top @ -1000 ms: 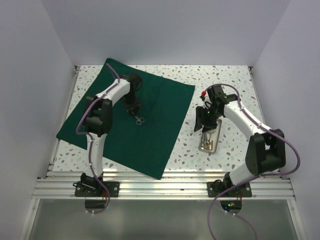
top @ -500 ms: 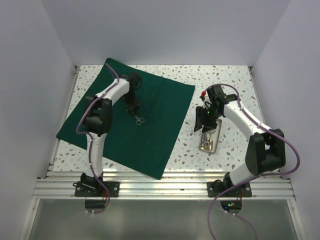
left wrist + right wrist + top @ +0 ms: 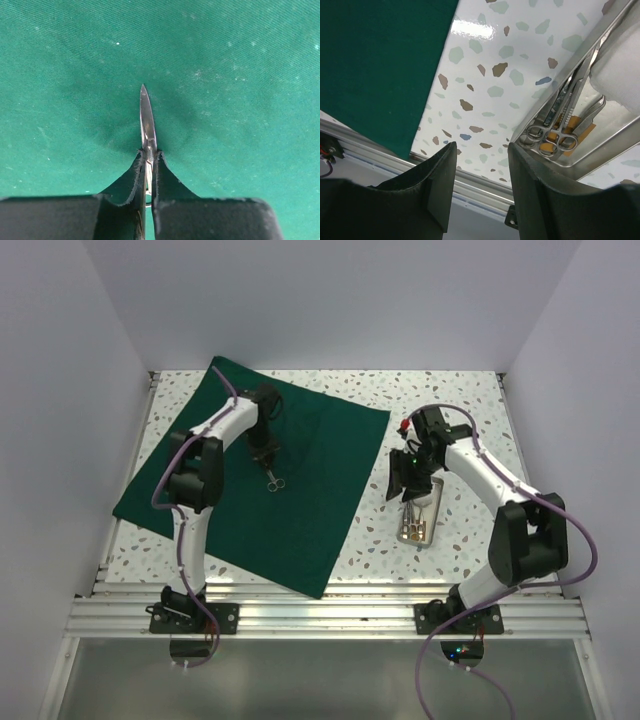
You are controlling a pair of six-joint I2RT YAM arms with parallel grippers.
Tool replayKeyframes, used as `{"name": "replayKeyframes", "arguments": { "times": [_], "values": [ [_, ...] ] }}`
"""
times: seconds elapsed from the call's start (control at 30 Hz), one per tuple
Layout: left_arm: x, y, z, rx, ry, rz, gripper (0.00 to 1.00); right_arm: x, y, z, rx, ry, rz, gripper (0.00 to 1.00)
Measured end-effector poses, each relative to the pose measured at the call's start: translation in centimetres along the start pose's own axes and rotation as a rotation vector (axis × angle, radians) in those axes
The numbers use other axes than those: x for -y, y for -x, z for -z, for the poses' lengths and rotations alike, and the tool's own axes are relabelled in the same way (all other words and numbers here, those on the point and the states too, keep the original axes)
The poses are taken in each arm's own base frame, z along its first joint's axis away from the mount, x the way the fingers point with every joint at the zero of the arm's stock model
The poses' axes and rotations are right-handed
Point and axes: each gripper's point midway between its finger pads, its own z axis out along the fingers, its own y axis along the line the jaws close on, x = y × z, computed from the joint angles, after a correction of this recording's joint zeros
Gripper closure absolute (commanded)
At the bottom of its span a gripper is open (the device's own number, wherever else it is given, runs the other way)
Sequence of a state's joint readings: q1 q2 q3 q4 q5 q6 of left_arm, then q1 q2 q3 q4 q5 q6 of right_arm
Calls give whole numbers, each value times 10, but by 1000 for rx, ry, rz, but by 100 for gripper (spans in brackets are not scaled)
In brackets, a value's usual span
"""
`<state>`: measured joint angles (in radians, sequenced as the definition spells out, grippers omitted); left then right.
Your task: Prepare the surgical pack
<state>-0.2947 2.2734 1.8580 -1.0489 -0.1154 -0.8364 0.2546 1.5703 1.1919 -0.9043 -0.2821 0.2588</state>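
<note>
Little is changed on the left side of the overhead view. The left claw [image 3: 266, 457] is seen almost where it was a second ago, and the scissors [image 3: 273, 480] under it are shifted only slightly toward the left of the frame. In the left wrist view the left claw [image 3: 148, 159] is clenched on the scissors [image 3: 145, 117] near the pivot. The blades are closed and pointed toward the top of the frame, low over the green drape [image 3: 240, 75]. Whether the blades touch the cloth cannot be told. In the overhead view the ring handles are seen against the drape [image 3: 300, 515], near its middle.

The clearer change is on the right side. The right claw [image 3: 400, 472] is moved a little up and to the left, off the upper end of the steel tray [image 3: 413, 540] and toward the gap between the tray and the drape's edge. In the right wrist view the right claw [image 3: 481, 150] is spread wide and nothing is held in it. The speckled worktop [image 3: 490, 90] is seen between its fingers, and the drape fills the upper left corner. The tray [image 3: 612, 127] lies at the right with ring-handled forceps [image 3: 555, 137] and white gauze [image 3: 620, 80] inside.

It is judged that the scissors are being picked up from the drape, while the tray and its contents are not yet brought across.
</note>
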Motion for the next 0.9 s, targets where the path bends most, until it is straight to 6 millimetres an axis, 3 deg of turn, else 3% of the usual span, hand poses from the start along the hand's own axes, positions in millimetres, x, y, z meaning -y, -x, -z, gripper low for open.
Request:
{"name": "replayKeyframes", "arguments": {
  "times": [0.23,0.43,0.73,0.9],
  "values": [
    [-3,-1,6,23,-26,-38,100,-14,8,-2,-4,27,24,50],
    [6,-12,34,59,-124,-101,100,-36,9,-5,-20,136,3,47],
    [44,-71,76,27,-371,-265,100,-101,29,-10,27,417,-8,39],
    [51,-81,91,25,-437,-301,100,-137,26,-23,4,509,23,37]
  ]
}}
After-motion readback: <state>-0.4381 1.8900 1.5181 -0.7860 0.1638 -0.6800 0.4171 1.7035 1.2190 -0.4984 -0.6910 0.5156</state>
